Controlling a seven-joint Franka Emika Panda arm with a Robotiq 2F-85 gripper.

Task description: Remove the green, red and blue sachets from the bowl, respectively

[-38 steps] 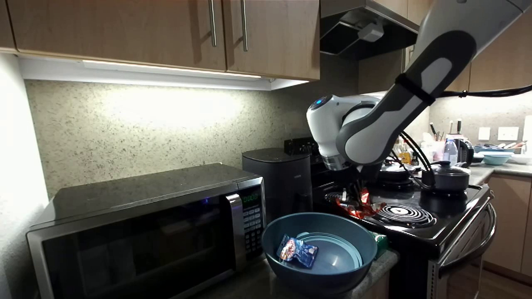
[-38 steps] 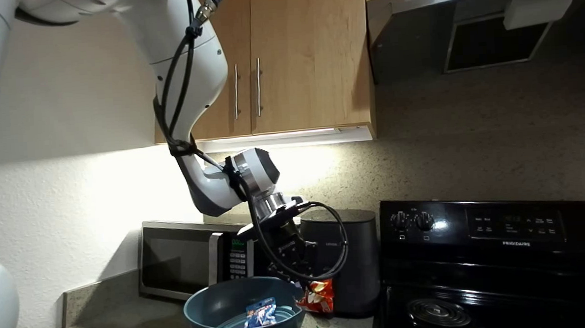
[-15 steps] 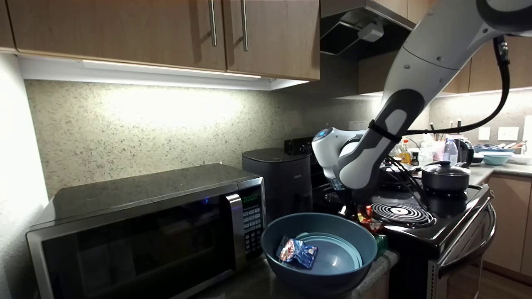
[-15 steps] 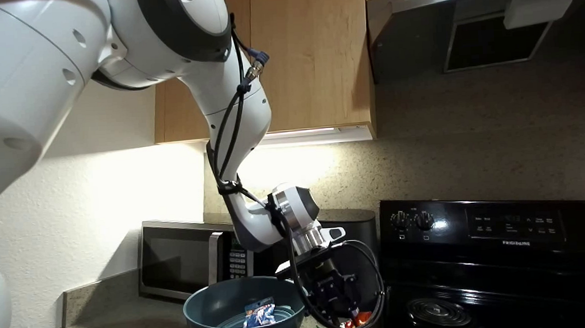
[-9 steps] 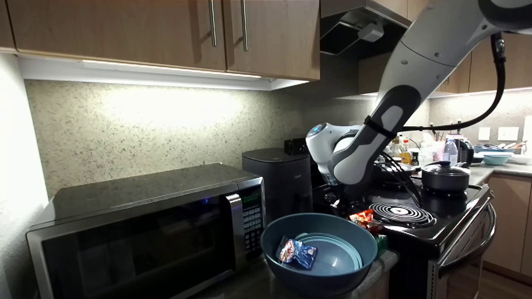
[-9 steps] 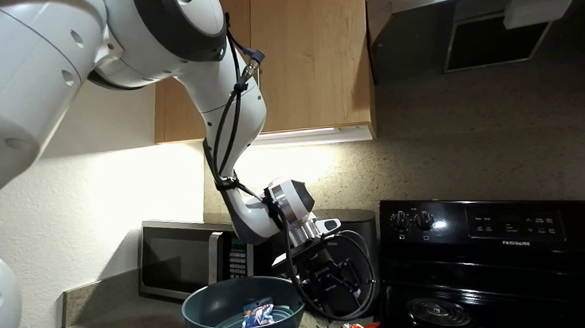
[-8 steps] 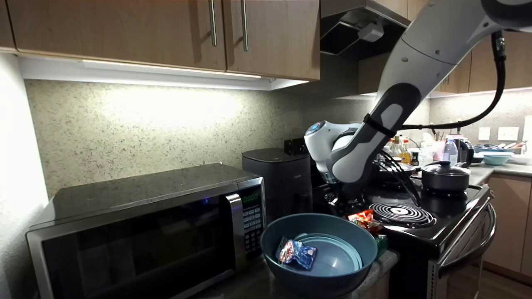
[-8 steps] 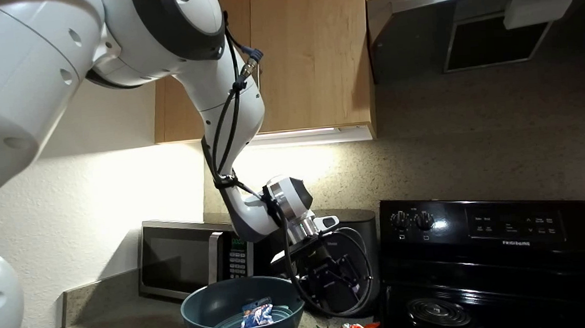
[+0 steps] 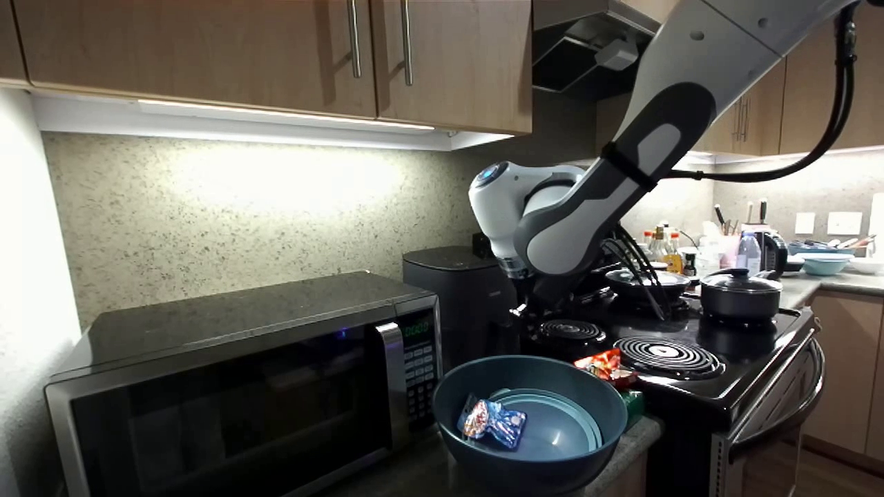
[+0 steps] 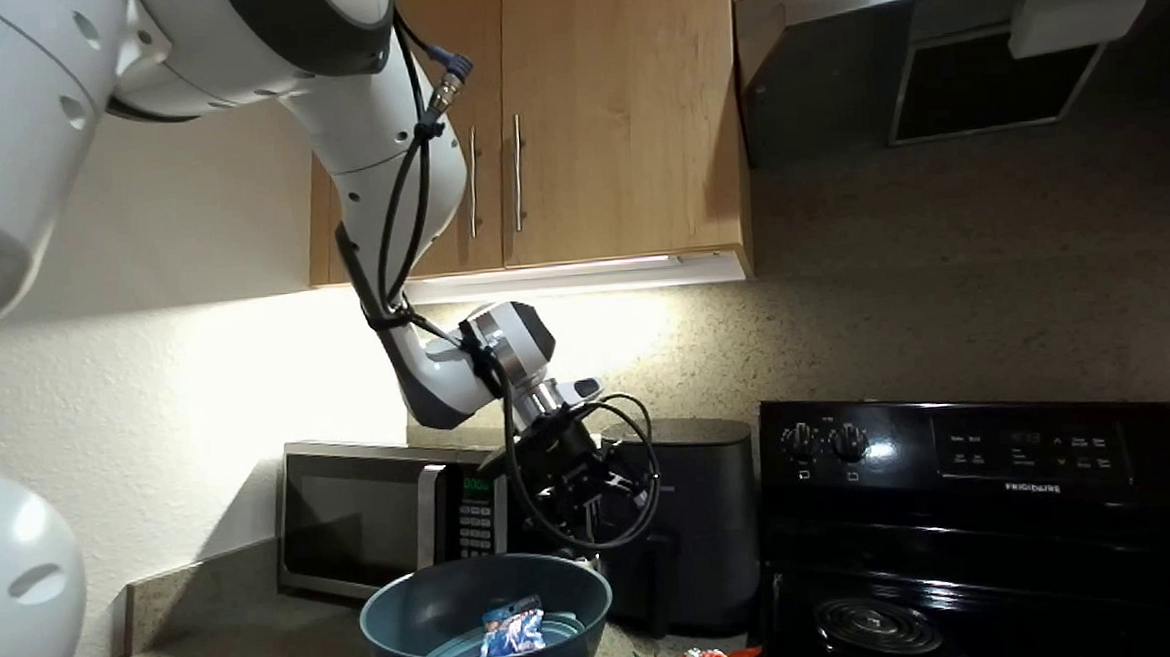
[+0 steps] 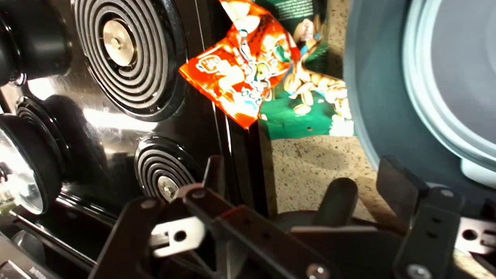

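One microwave stands furthest left in an exterior view, silver-framed, with green digits glowing beside its dark door. Wooden cupboards hang above it, with a lit strip running underneath. Just right of the microwave is a tall, dark grey appliance with a flat top.

Next comes the bowl, dark blue outside and lighter within, on the speckled tabletop. Inside it, toward the left, lies the blue packet, partly over a paler round rim at the bottom.

Behind and above the bowl, near the grey appliance, hangs the black claw, at the end of a white and grey arm that slants from the upper right. Its two fingers are spread wide; in the wrist view, bare tabletop and a dark rounded bar show between them.

Right of the bowl and outside it is the red packet, shiny and crumpled, lying partly across the green packet. Its far end juts over the edge of the stove; whether it touches there, I cannot tell. The green packet, printed with nuts, lies on the tabletop between bowl and stove.

The black stove fills the right, with coil burners, a covered pan and, further right, a lidded grey pot. Bottles crowd behind.
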